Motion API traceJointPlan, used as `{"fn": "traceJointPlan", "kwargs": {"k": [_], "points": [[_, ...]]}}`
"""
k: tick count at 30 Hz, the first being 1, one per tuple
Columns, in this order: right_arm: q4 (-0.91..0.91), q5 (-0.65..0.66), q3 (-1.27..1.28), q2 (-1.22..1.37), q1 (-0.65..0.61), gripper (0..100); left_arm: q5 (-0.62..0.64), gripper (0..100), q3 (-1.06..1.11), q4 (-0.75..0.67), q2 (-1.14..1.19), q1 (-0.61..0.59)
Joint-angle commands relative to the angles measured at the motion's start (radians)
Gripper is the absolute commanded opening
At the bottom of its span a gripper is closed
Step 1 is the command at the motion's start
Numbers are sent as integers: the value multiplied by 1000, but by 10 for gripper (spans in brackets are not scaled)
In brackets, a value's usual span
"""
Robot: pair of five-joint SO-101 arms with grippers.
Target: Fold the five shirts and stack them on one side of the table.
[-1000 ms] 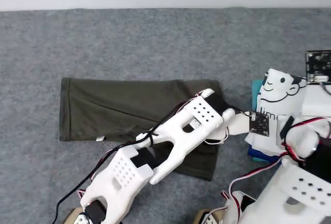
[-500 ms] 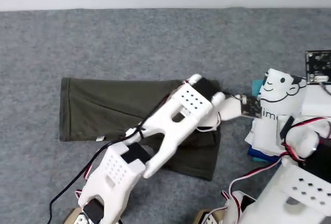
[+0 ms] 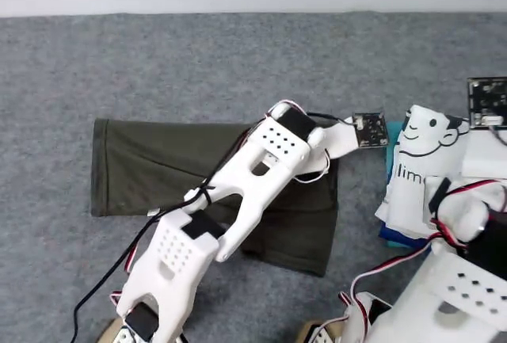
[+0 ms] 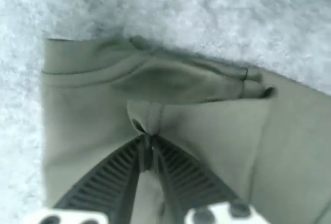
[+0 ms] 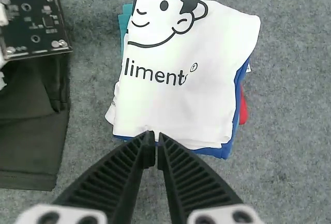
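Observation:
An olive green shirt (image 3: 158,169) lies folded in the middle of the grey table. My left gripper (image 3: 331,143) is at the shirt's far right corner. In the left wrist view it (image 4: 148,140) is shut on a small raised fold of the olive shirt (image 4: 88,110). At the table's right side is a stack of folded shirts with a white cartoon-print shirt (image 3: 424,161) on top. My right gripper (image 5: 155,142) is shut with nothing in it, over the near edge of the white shirt (image 5: 181,74). Blue (image 5: 227,149), teal (image 5: 124,27) and red (image 5: 243,111) shirts show beneath.
The left arm's camera board (image 3: 370,129) sticks out between the olive shirt and the stack. A second board (image 3: 487,99) sits at the right edge. My right arm (image 3: 459,280) fills the near right corner. Bare grey table (image 3: 238,58) stretches behind and left of the olive shirt.
My left gripper has swung from beside the stack toward the far side, along the olive shirt's right edge to its far corner. The right arm and the stack have not moved.

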Motion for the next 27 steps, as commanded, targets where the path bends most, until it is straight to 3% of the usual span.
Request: {"fn": "traceJointPlan", "kwargs": {"k": [1,9,15,27], "points": [[39,0,-5,-19,12,29,15,6,-39,-21,8,-5],[39,0,-5,-21,13,29,63,138,-79,129,-68,-28],[39,0,-5,-21,13,29,58,137,-140,250,-106,-84],[39,0,-5,-15,10,28,58,100,-113,238,-25,-180]]}}
